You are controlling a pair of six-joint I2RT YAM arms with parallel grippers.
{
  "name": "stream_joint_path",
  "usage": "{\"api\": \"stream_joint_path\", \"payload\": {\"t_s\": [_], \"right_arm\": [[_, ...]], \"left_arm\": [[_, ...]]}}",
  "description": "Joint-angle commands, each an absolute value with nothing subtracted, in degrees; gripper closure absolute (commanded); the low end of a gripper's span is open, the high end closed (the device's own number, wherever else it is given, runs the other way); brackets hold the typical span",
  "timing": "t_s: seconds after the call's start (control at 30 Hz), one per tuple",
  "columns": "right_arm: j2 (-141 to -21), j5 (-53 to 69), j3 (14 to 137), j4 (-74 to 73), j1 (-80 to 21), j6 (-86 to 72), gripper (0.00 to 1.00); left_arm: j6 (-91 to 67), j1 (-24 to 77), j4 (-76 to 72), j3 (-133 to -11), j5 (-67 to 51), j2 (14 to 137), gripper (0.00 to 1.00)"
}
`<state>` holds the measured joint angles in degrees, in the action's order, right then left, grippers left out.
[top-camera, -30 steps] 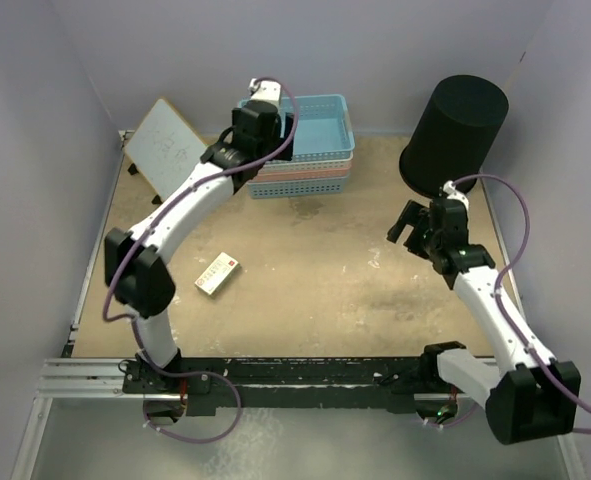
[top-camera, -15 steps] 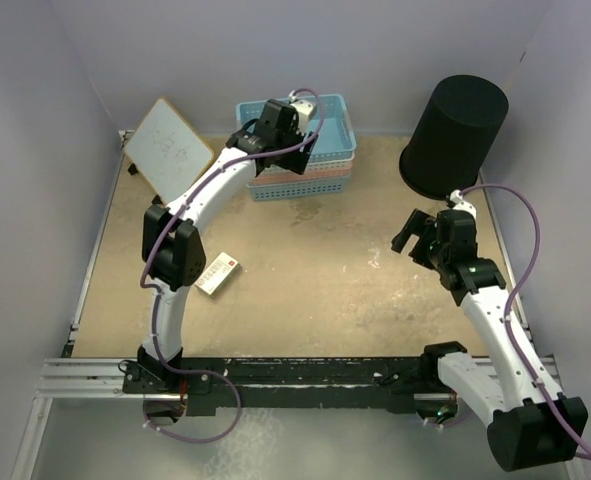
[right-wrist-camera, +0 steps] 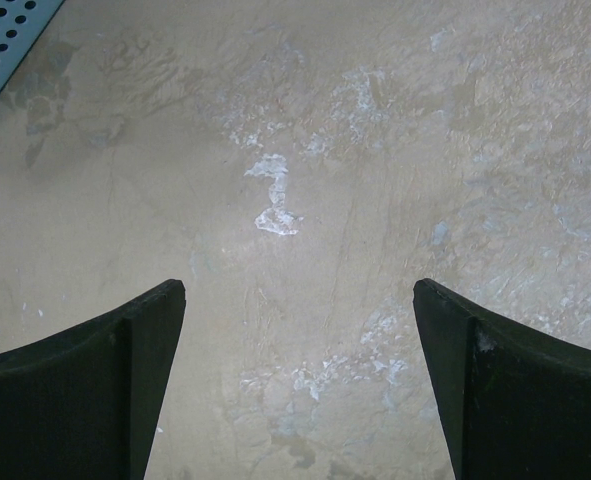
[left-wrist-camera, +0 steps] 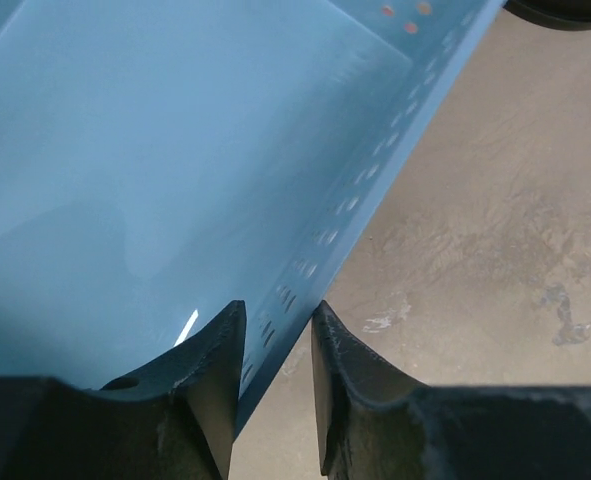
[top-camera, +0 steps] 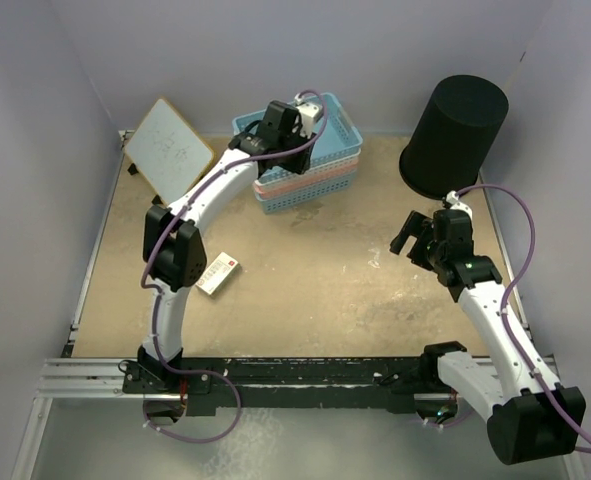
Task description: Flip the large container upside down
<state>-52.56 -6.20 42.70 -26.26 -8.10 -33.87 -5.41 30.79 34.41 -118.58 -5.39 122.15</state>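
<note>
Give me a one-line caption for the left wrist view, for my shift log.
Left gripper closed on the blue basket at its perforated side wall, tan table beside it.

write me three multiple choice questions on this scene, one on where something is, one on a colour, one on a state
1. Where does the large container stand on the table?
A far right corner
B near left corner
C centre

2. What colour is the top basket of the stack?
A pink
B blue
C green

3. How is the right gripper?
A shut tight
B open
C out of view

Answers:
1 A: it sits at the far right in the top view.
2 B: the blue one lies uppermost.
3 B: its jaws stand wide apart over bare table.
</note>
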Motion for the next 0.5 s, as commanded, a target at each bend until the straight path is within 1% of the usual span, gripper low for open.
{"api": "stream_joint_path", "payload": {"t_s": [0.0,0.1,0.13,0.17,0.2,0.47], "right_arm": [[-52.5,-5.2,42.3,-24.7,-8.3,-33.7,0.03],[-52.3,-5.1,42.6,-25.1,-8.2,-33.8,0.03],[-52.2,-5.2,42.7,-25.3,-8.3,-33.8,0.03],[-51.8,-5.4,42.8,-25.5,-8.2,-33.7,0.03],[-51.7,-5.5,42.8,-25.5,-8.3,-33.7,0.03],[-50.6,-5.8,43.9,-26.3,-8.2,-33.8,0.03]], "left_arm": [[-7.1,33.9,34.1,-119.3,-5.3,121.9,0.75],[-7.0,34.0,34.2,-120.6,-3.1,122.2,0.87],[-6.8,34.0,34.2,-121.1,-2.5,122.1,0.94],[-6.7,34.0,34.1,-121.5,-2.0,121.7,0.98],[-6.8,34.0,34.0,-121.8,-1.6,121.3,1.00],[-7.5,34.0,30.3,-124.8,3.4,114.0,1.00]]}}
